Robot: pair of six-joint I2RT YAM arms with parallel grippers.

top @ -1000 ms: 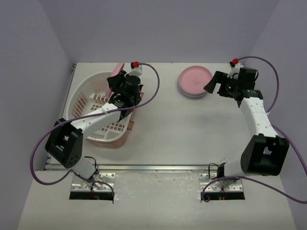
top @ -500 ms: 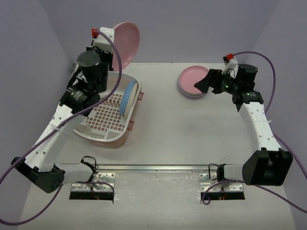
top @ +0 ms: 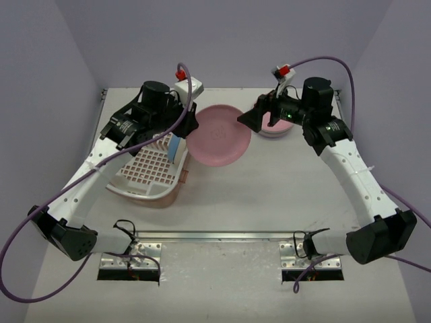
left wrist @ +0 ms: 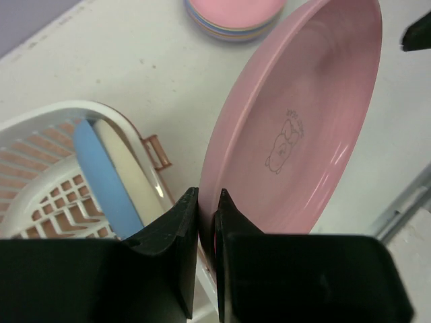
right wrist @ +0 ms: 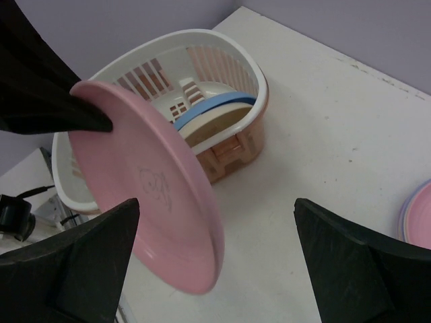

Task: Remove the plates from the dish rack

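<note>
Beside the dish rack [top: 158, 196], my left gripper [left wrist: 207, 202] pinches the pink plate [top: 217, 134] edgewise, seemingly for my wide-open, empty right gripper [right wrist: 217, 205] to take.

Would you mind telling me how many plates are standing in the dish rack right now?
2: a blue plate and a cream plate standing side by side at one end of the dish rack. The views show no others, though part of the rack floor is hidden.
</note>
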